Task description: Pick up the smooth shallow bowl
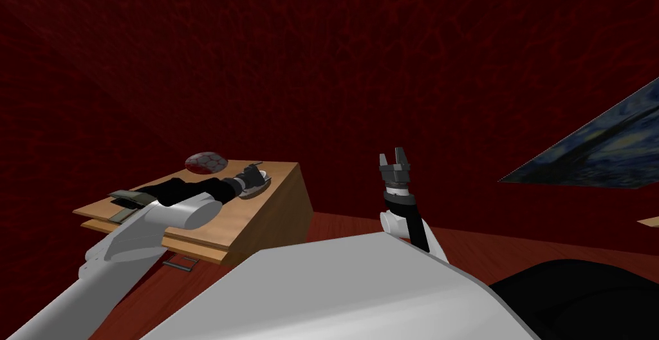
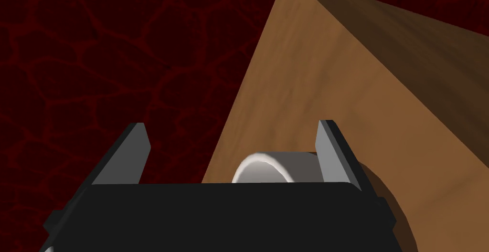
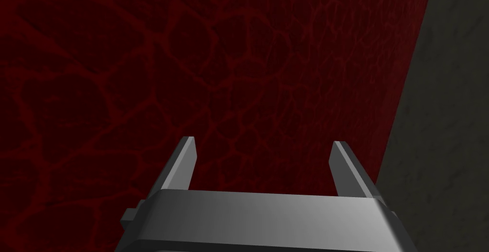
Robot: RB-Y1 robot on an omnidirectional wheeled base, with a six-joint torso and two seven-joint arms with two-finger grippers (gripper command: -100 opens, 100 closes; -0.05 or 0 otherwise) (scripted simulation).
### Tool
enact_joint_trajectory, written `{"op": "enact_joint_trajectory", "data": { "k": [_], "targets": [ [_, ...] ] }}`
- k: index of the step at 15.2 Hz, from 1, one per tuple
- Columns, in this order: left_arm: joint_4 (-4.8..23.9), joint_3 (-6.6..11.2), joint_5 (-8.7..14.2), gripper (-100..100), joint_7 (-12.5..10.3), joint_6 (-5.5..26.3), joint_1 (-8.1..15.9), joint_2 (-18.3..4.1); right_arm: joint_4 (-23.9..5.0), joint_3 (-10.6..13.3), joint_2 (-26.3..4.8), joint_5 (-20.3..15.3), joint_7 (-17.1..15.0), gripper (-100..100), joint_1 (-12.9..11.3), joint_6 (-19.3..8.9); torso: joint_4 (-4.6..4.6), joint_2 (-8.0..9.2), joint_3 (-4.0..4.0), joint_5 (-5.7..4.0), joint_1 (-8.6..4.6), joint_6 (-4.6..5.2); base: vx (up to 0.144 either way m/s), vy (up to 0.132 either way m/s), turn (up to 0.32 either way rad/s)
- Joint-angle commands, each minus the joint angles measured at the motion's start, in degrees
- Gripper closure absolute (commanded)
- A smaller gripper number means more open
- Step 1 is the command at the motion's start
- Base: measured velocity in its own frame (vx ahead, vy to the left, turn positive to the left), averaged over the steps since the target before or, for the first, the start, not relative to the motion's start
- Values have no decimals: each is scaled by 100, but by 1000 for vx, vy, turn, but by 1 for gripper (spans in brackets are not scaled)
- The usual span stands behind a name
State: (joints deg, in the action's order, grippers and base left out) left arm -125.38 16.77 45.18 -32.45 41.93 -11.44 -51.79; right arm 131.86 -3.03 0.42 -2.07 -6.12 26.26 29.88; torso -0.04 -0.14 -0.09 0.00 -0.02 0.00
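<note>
Two pincers: both have their blades apart and neither holds anything.
Counter (image 1: 238,215): a wooden stand against the dark red wall, with a drawer front and handle (image 1: 180,263) under its top.
Left end of counter: a flat, dark grey-green thing (image 1: 129,198) lies there. I cannot tell what it is.
Back edge: a round, red-veined thing (image 1: 206,161) sits well apart from that flat piece and near the bowl. I cannot tell whether it is hollow.
Left pincer (image 1: 254,178): it is reached out low over the counter's right part and is right at the bowl.
Bowl (image 1: 256,187): pale and smooth, it rests on the counter near the right corner. In the left wrist view the bowl (image 2: 267,165) shows a curved rim between the open blades of the left pincer (image 2: 231,125). It is close against one blade and deep in by the dark body.
Bowl's contents: nothing shows in the small part of the hollow that I can see.
Drawer's contents: hidden.
Step in hand: the final line-up for the grasp, as I judge it. The lift is not yet begun.
Next move: get the bowl's wall squarely between the blades, then close firmly and raise it level. A skewed grip could tip or slide the bowl.
Right pincer (image 1: 394,156): it is held upright, well apart from the counter, and is idle. The right wrist view shows the right pincer (image 3: 263,141) open too.
</note>
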Motion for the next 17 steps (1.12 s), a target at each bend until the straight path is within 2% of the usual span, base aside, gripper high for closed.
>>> {"op": "enact_joint_trajectory", "data": {
  "k": [1, 3, 4, 7, 8, 11, 12, 14, 15, 16, 17],
  "targets": [
    [62, 103, 286, -100, -161, 286, 67, -198, 0, 0, 0, 0, 0, 0, 0, 0, 0, 0, 0, 0, 0, 0, 30, -6, 16],
    [62, 103, 303, -100, -161, 502, 67, -198, 0, 0, 0, 0, 0, 0, 0, 0, 0, -3, -1, 0, 1, -1, 44, -6, 15],
    [133, 193, 545, -100, -311, 634, 138, -384, 0, 0, 0, 0, 0, 0, 0, 0, -1, -4, -2, 0, 0, 0, 57, -19, 20],
    [133, 193, 588, -100, -311, 926, 138, -384, 0, 0, 0, 0, 0, 0, 0, 0, -2, -8, -5, -1, -5, 0, 44, -17, 11],
    [204, 278, 861, -100, -457, 1081, 204, -562, 0, 0, 0, 0, 0, 0, 0, 0, -1, -3, -2, -1, -3, 0, 35, -6, 14],
    [204, 278, 867, -100, -457, 1350, 204, -562, 0, 0, 0, 0, 0, 0, 0, 0, -1, -3, -2, 0, -1, 0, 35, -7, 11],
    [275, 359, 1141, -100, -598, 1536, 264, -733, 0, 0, 0, 0, 0, 0, 0, 0, 0, 1, 0, 0, 0, 0, 39, -1, 20],
    [275, 359, 1141, -100, -598, 1767, 264, -733, 0, 0, 0, 0, 0, 0, 0, 0, -1, -5, -2, 0, 0, 0, 48, -9, 15],
    [275, 359, 1141, -100, -598, 1772, 264, -733, 0, 0, 0, 0, 0, 0, 0, 0, -1, -5, -3, 0, -1, 0, 23, -8, -2],
    [346, 436, 1396, -100, -736, 1981, 320, -895, 0, 0, 0, 0, 0, 0, 0, 0, 0, -1, -1, 0, -1, 0, 34, -10, 14],
    [346, 436, 1407, -100, -736, 2084, 320, -895, 0, 0, 0, 0, 0, 0, 0, 0, 0, -1, 0, -1, -1, -1, 51, -13, 21]
  ]
}}
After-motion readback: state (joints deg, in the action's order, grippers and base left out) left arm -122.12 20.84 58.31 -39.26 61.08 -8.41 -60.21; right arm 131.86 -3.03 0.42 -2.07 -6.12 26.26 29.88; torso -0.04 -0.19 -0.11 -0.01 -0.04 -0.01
